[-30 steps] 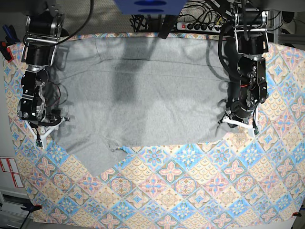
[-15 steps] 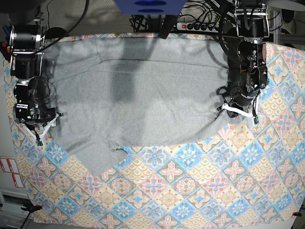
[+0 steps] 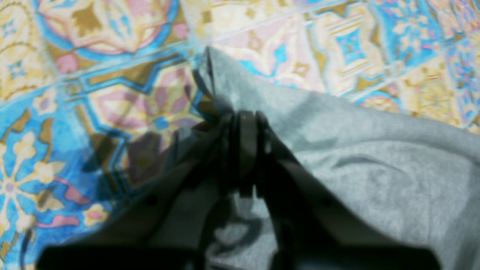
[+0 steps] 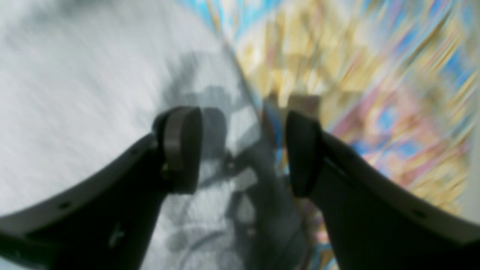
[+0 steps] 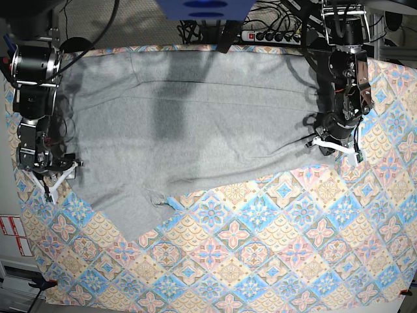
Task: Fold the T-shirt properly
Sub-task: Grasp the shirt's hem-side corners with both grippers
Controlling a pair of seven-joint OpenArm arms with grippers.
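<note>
The light grey T-shirt [image 5: 195, 124] lies spread plain side up across the back half of the table, one sleeve [image 5: 133, 218] reaching toward the front. My left gripper [image 5: 333, 147] is at the shirt's right edge. The left wrist view shows this gripper [image 3: 243, 118] shut on a bunched corner of the grey T-shirt [image 3: 375, 168]. My right gripper [image 5: 57, 172] stands at the shirt's left edge. In the blurred right wrist view that gripper [image 4: 242, 150] is open, and the edge of the T-shirt [image 4: 75, 93] runs under the gap, unclamped.
A patterned tablecloth [image 5: 260, 261] covers the whole table. A power strip [image 5: 270, 36] with cables and a blue mount [image 5: 202, 8] sit behind the back edge. Red-and-white labels [image 5: 13, 235] hang off the left side.
My right gripper has opened wider and come down at the shirt's left edge. My left gripper has shifted slightly back and right, pulling its corner along.
</note>
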